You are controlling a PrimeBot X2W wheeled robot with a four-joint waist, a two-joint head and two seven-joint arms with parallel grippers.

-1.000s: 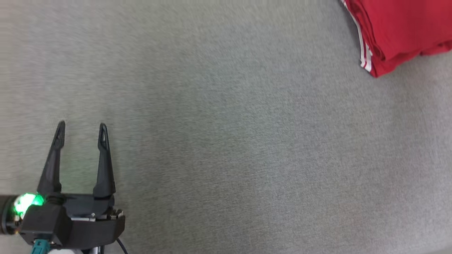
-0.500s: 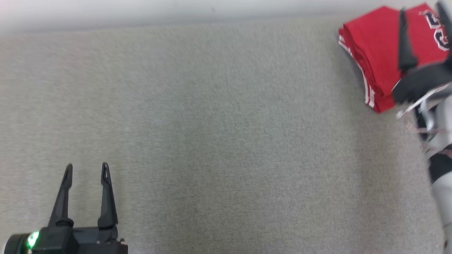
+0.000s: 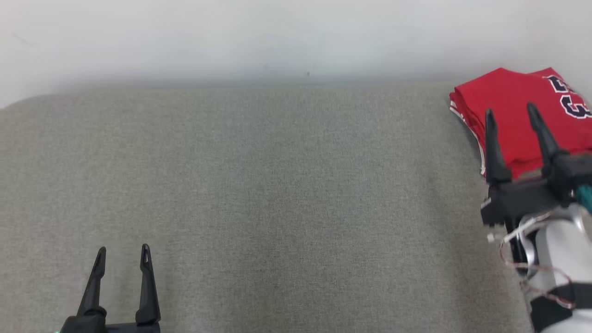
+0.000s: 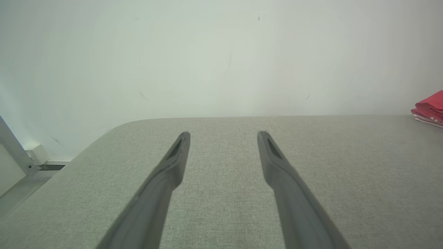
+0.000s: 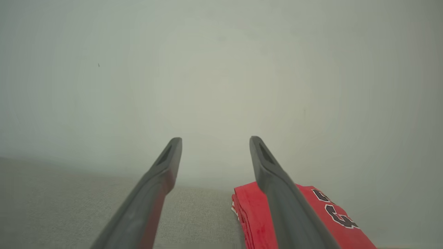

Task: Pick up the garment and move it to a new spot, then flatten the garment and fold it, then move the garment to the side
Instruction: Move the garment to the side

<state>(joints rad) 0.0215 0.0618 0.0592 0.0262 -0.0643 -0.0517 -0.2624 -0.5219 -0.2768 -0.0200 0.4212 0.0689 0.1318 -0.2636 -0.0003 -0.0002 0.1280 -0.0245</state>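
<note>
Right now the garment, a red jersey, sits folded at 2 o'clock on the desk. It's close to the wall and runs off the head view's right side. The right end effector hangs at 3 o'clock with its fingers apart and empty, tips overlapping the garment's near half. The left end effector is at 7 o'clock, also spread and empty, well apart from the cloth.

My read is that the fold and the side move are done, so your risks are all about undoing them:
- From the head view you can't tell whether the right tips clear the cloth. Pull back low and a tip could hook the top layer and drag the fold open.
- Loose wires loop off the right wrist and could catch a hem on a sweep.
- The desk's right edge is out of frame. A shove toward 3 o'clock might push the stack off.

Views:
- Head view gives you both end effectors and the bare desk between them.
- Right wrist view adds the stacked layer edges at 6 o'clock and the dark numerals. Its tips sit against wall, not cloth, which hints at clearance.
- Left wrist view adds the desk's rounded corner, the floor at 8 o'clock, and the garment side-on at 3 o'clock.
</note>
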